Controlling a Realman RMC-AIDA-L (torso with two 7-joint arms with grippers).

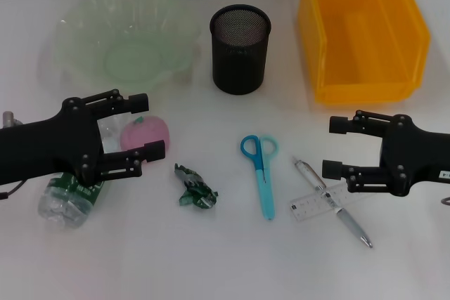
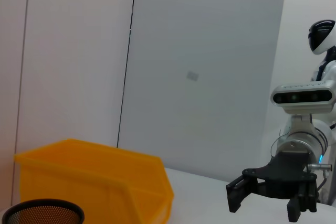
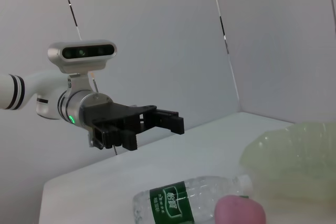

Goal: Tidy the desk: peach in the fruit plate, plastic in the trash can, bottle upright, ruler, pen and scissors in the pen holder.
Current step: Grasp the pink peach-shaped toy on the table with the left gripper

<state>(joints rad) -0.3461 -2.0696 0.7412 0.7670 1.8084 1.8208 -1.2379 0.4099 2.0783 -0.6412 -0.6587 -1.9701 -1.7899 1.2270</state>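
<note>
Six items are not yet sorted, so the tidying looks barely begun. Taking the black mesh pen holder (image 1: pixel 240 48) as landmark: the pale green fruit plate (image 1: pixel 77 29) sits to its left, the yellow bin (image 1: pixel 411 40) to its right. In front of it lie the blue scissors (image 1: pixel 261 170), the pen (image 1: pixel 336 205) crossing the clear ruler (image 1: pixel 306 206), and the crumpled green wrapper (image 1: pixel 197 189). The left gripper (image 1: pixel 145 126) hovers with jaws spread wide, empty, beside the pink peach (image 1: pixel 151 130); lowering toward it seems next. The toppled water bottle (image 1: pixel 67 198) lies under that arm, crowding the approach. The right gripper (image 1: pixel 335 147) hangs parted and empty above the pen.
</note>
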